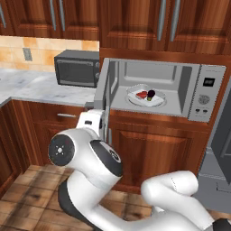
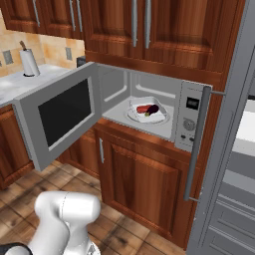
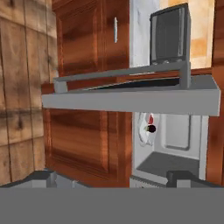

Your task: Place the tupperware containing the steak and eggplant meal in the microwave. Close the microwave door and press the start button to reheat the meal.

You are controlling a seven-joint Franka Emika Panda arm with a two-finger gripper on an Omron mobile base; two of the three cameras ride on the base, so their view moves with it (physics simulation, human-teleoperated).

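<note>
Tupperware [image 1: 145, 96]: pale grey tray lying flat on the floor of the microwave cavity, on the round plate there, slightly left of the cavity's middle in the left base view; also seen at [image 2: 147, 110] and, rolled sideways, at [image 3: 145, 129].
Steak [image 1: 141, 94]: red chunk inside the tray, touching or just beside the eggplant.
Eggplant [image 1: 151, 94]: dark purple piece in the tray, on the side of the steak nearer the control panel.
Microwave [image 1: 210, 92]: built into the wooden cabinets under the upper cupboards; control panel with black display and round dial on its right side.
Door [image 2: 60, 117]: swung wide open to the left, hinged at the cavity's left edge, window facing the room; in the hand view it crosses the frame as a grey slab with its bar handle [image 3: 122, 73].
Gripper [image 3: 113, 177]: fingers spread wide apart, holding nothing, near the open door's outer edge and not touching it.
Oven [image 1: 76, 67]: dark grey, on the counter left of the microwave.
Paper towel [image 2: 29, 62]: upright roll on the counter.
</note>
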